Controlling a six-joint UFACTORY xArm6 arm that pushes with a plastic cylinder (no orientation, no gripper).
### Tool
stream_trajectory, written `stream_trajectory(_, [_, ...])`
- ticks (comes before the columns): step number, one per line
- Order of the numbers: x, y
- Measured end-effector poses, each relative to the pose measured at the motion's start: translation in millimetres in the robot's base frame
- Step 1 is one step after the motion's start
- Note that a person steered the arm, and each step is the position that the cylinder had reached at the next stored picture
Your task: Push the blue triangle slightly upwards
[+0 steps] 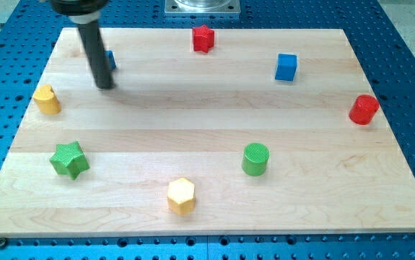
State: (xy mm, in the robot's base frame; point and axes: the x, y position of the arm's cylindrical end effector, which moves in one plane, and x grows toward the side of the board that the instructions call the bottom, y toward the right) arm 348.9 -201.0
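— Where is my tip?
— My tip [105, 86] rests on the desk [214, 130] near the view's upper left, just below the blue triangle [110, 60], which my rod mostly hides.
— And a gripper?
— No gripper shows; only the rod.

My rod hides most of the blue triangle [110, 59] — only a sliver of blue shows at the rod's right side, so its shape cannot be made out. My tip [105, 86] sits just below it; contact cannot be told. The view's top cuts off my upper body.
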Motion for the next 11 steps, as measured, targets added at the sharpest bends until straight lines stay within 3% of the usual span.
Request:
stream_trajectory(2, [-29,2])
stream_trajectory(3, [-31,48])
stream_trajectory(4, [-35,26])
stream_trajectory(5, [-5,47])
stream_trajectory(7, [4,95])
stream_trajectory(11, [8,101])
